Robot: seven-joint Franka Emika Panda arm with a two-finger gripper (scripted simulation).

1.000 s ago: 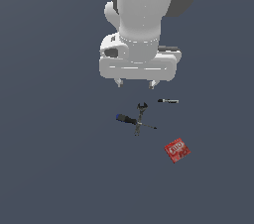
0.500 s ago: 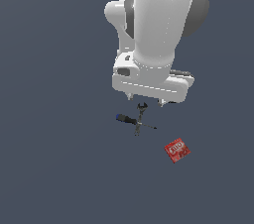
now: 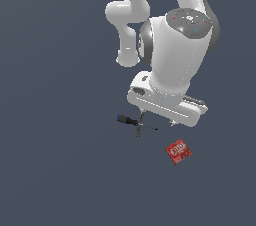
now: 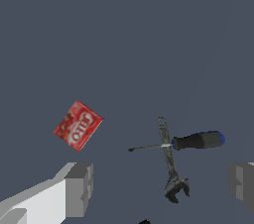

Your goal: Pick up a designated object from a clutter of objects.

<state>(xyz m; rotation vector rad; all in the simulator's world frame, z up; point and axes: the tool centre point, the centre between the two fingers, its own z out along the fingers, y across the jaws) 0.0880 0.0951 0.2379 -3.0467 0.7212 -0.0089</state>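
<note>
Bench (image 3: 55, 170): no edges in view | my pincer (image 4: 158, 188): jaws spread, empty, over screwdriver (image 4: 197, 140) crossing wrench (image 4: 168, 166) | red box (image 4: 78, 125): lies alone, apart; I should centre over it, align jaws with its sides, then descend.

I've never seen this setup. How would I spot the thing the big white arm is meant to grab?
Start at the white arm's hand, high over the dark floor. Beside it, toward the exterior view's right, the red box lies flat and alone, apart from the crossed blue-handled screwdriver and dark wrench. It is the only red item, with white lettering on its face.
</note>
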